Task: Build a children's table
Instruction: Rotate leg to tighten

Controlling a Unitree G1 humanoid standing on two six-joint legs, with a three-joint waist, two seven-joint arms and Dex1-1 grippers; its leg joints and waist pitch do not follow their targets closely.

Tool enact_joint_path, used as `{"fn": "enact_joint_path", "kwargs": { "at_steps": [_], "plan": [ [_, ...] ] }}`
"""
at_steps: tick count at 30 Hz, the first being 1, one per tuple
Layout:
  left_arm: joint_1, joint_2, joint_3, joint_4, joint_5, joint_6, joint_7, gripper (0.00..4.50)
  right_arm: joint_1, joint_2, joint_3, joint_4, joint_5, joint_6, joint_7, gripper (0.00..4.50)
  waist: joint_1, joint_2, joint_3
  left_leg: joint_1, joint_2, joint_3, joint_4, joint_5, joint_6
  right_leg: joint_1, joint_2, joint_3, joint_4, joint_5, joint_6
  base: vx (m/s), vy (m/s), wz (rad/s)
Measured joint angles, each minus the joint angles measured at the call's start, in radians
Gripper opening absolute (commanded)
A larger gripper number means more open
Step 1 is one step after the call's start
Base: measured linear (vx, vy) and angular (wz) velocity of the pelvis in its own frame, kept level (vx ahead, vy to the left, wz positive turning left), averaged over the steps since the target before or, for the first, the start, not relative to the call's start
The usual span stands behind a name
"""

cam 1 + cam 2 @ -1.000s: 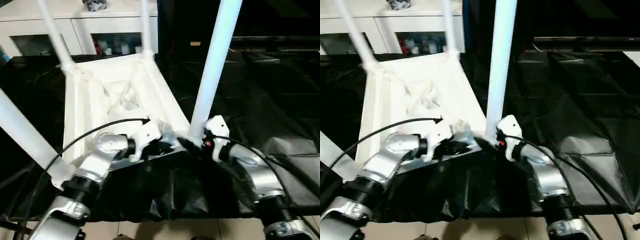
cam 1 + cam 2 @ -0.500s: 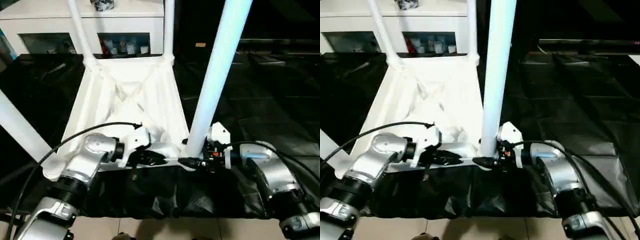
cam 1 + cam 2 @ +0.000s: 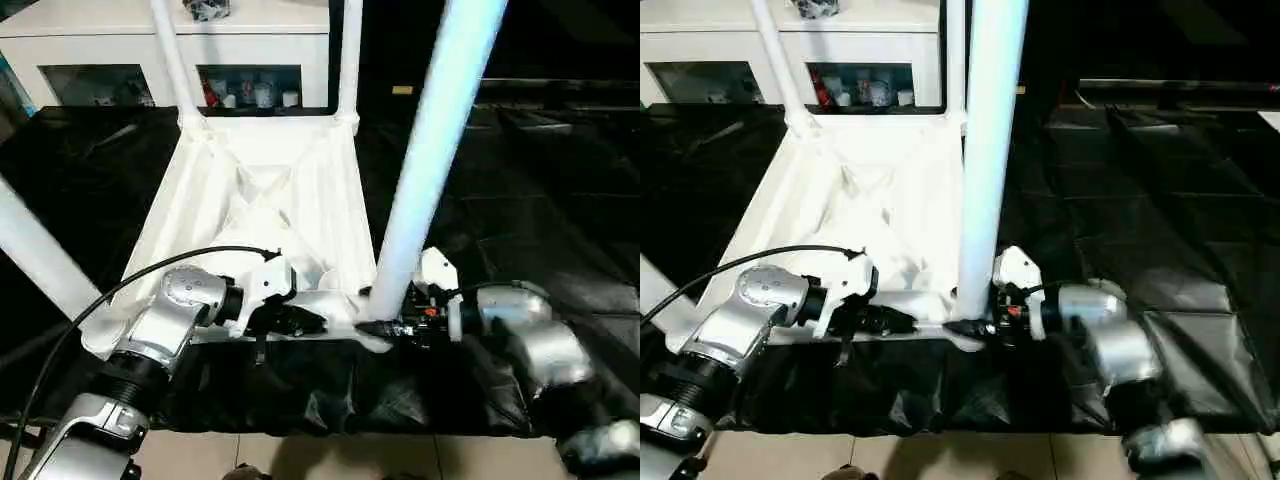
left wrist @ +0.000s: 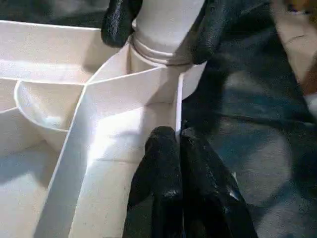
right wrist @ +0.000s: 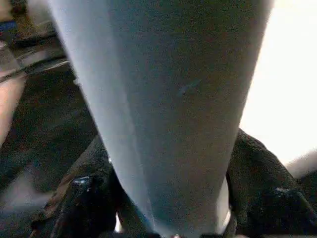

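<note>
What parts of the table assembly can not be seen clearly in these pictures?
- Near right leg: its top is cut off by the head views' upper edge.
- Its foot in the corner socket: partly covered by the right gripper, so the seating depth is unclear.
- Near left leg: runs out of the left edge.
- Cabinet contents: too small to identify.

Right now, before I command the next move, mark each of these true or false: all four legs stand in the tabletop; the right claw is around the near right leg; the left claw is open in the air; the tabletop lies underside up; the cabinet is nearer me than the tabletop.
1. All four legs stand in the tabletop: true.
2. The right claw is around the near right leg: true.
3. The left claw is open in the air: false, shut on the tabletop's rib.
4. Tabletop underside up: true.
5. The cabinet is nearer: false, it stands beyond the tabletop.
</note>
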Motion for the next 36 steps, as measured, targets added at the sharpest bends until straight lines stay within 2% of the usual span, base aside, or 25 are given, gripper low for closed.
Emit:
{"fn": "enact_joint_path", "kwargs": {
  "at_steps": [5,7,9,14,15,18,19,21,23,26,30,36],
  "plan": [
    [0.005,-0.08,0.011,-0.005,0.048,0.05,0.152,0.0,0.042,0.1,-0.068,-0.011,-0.032,-0.004,-0.279,2.53,-0.016,-0.001,-0.001,0.005,-0.001,0.0,-0.003,0.0,0.0,0.005,0.0,0.002,-0.002,-0.001,0.002,0.0,0.0,0.0],
    [0.013,-0.12,0.017,-0.013,0.071,0.071,0.234,0.0,0.045,0.161,-0.095,-0.01,-0.066,-0.01,-0.425,2.53,-0.025,0.001,-0.003,0.005,-0.001,0.0,-0.003,0.0,0.0,0.006,0.0,0.002,-0.002,-0.003,0.005,0.0,0.0,0.0],
    [0.013,-0.156,0.017,-0.014,0.091,0.089,0.302,0.0,0.039,0.205,-0.104,-0.007,-0.113,-0.021,-0.553,2.53,-0.03,0.005,-0.005,0.005,-0.002,-0.001,-0.003,0.0,0.0,0.006,0.0,0.002,-0.002,-0.004,0.006,0.0,0.0,0.0],
    [0.013,-0.186,0.015,-0.019,0.106,0.107,0.355,0.0,0.029,0.242,-0.105,-0.002,-0.158,-0.028,-0.674,2.53,-0.032,0.007,-0.007,0.005,-0.002,-0.001,-0.009,0.0,0.0,0.006,0.0,0.002,-0.005,-0.004,0.007,0.0,0.0,0.0],
    [0.013,-0.186,0.015,-0.022,0.106,0.111,0.355,0.0,0.03,0.243,-0.105,-0.003,-0.157,-0.03,-0.676,3.03,-0.032,0.007,-0.007,0.005,-0.002,-0.001,-0.011,0.0,-0.001,0.005,0.001,0.002,-0.005,-0.004,0.007,0.0,0.0,0.0],
    [0.013,-0.187,0.015,-0.026,0.106,0.112,0.355,0.0,0.031,0.25,-0.105,-0.012,-0.153,-0.022,-0.675,3.2,-0.032,0.008,-0.007,0.005,-0.002,-0.001,-0.012,0.0,-0.001,0.005,0.001,0.001,-0.005,-0.004,0.006,0.0,0.0,0.0],
    [0.013,-0.187,0.015,-0.027,0.106,0.112,0.353,0.0,0.031,0.25,-0.105,-0.014,-0.152,-0.021,-0.675,3.51,-0.032,0.008,-0.007,0.005,-0.002,-0.001,-0.012,0.0,-0.001,0.005,0.001,0.001,-0.005,-0.004,0.006,0.0,0.0,0.0],
    [0.013,-0.185,0.015,-0.029,0.106,0.112,0.343,0.0,0.032,0.246,-0.105,-0.015,-0.152,-0.025,-0.664,3.61,-0.032,0.008,-0.007,0.005,-0.002,-0.001,-0.013,0.0,-0.001,0.005,0.001,0.001,-0.005,-0.004,0.006,0.0,0.0,0.0],
    [0.013,-0.176,0.014,-0.034,0.1,0.109,0.326,0.0,0.031,0.228,-0.097,-0.013,-0.154,-0.039,-0.633,3.61,-0.031,0.008,-0.007,0.004,-0.002,-0.001,-0.013,0.0,-0.001,0.005,0.001,0.001,-0.005,-0.003,0.006,0.0,0.0,0.0],
    [0.013,-0.134,0.008,-0.039,0.075,0.084,0.252,0.0,0.021,0.142,-0.057,0.001,-0.142,-0.079,-0.481,3.61,-0.028,0.008,-0.006,0.003,-0.002,-0.001,-0.014,0.0,-0.001,0.004,0.001,0.0,-0.005,-0.001,0.002,0.0,0.0,0.0],
    [0.013,-0.097,0.004,-0.041,0.048,0.058,0.178,0.0,-0.01,0.07,-0.043,0.011,-0.086,-0.079,-0.291,3.61,-0.025,0.009,-0.006,0.002,-0.001,-0.001,-0.013,0.0,0.0,0.001,0.001,-0.001,-0.005,-0.001,0.002,0.0,0.0,0.0],
    [0.015,-0.046,0.003,-0.037,0.027,0.026,0.094,0.0,-0.04,-0.018,-0.005,0.011,-0.04,-0.067,-0.063,3.61,-0.022,0.008,-0.004,-0.002,-0.001,-0.001,-0.006,0.0,0.0,-0.001,0.001,-0.001,-0.006,-0.001,0.002,0.0,0.0,0.0]
  ]
}}
